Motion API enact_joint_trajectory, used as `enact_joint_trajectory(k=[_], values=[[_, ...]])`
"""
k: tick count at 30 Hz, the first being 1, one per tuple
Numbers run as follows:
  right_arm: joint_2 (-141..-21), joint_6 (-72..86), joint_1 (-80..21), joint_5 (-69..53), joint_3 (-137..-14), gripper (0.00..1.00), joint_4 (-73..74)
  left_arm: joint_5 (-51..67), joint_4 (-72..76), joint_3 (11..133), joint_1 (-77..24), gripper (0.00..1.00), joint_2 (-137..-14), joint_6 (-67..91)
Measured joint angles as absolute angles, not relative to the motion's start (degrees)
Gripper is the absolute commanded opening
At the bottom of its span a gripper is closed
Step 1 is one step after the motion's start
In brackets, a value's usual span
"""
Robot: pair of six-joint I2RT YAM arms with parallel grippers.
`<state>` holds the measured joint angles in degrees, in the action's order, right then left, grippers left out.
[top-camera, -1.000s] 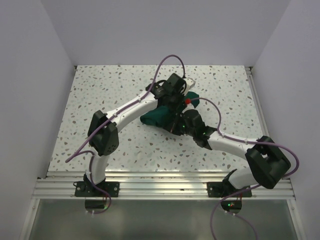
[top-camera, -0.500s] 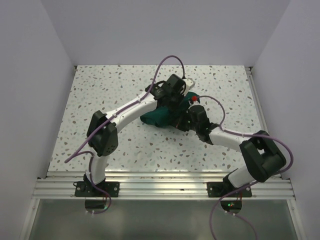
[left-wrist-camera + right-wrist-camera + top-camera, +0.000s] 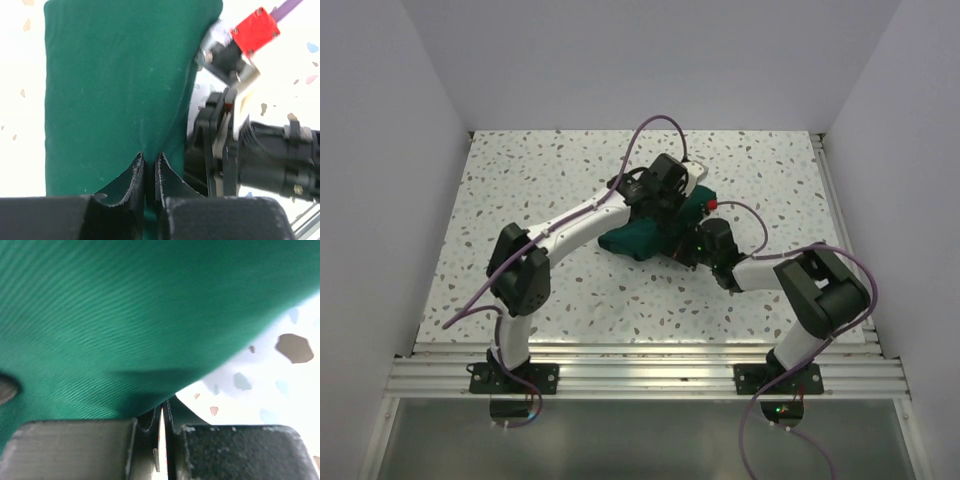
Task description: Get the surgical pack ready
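Green cloth bundle (image 3: 632,240) is held up over mid table (image 3: 520,180), L gripper (image 3: 148,161) pinching a pucker of it, R gripper (image 3: 161,412) clamped shut at its near edge (can't tell if on fabric), so best tuck slowly w/ both arms level, no tugging folds open.

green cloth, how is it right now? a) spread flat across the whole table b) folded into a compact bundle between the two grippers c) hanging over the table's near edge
b: the green cloth is a small folded bundle, the left gripper pinching its fabric and the right gripper shut at its edge.
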<state>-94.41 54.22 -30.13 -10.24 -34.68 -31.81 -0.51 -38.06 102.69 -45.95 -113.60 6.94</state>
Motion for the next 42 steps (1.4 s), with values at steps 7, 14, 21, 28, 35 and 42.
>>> enact_joint_trajectory(k=[7, 14, 21, 28, 35, 42], values=[[-97.49, 55.55, -29.58, -10.17, -32.14, 0.00, -38.24, 0.14, -31.94, 92.99, -46.59, 0.00, -109.14, 8.25], [-98.21, 55.55, -29.10, -10.07, -31.20, 0.00, -40.32, 0.38, -27.22, 86.72, -46.92, 0.00, -106.32, 9.54], [-100.86, 56.64, -28.95, -10.35, -30.61, 0.00, -45.36, 0.10, -25.54, 84.97, -46.92, 0.00, -105.10, 10.02], [-102.06, 57.74, -28.73, -10.48, -30.61, 0.00, -48.60, 0.23, -27.77, 88.88, -46.96, 0.00, -105.12, 10.00], [-101.95, 57.87, -28.47, -10.00, -29.78, 0.00, -49.28, 0.56, -27.81, 89.58, -47.70, 0.00, -105.12, 10.26], [-100.79, 57.74, -28.16, -8.97, -27.49, 0.00, -46.09, 2.28, -22.48, 85.14, -49.08, 0.00, -105.10, 11.90]])
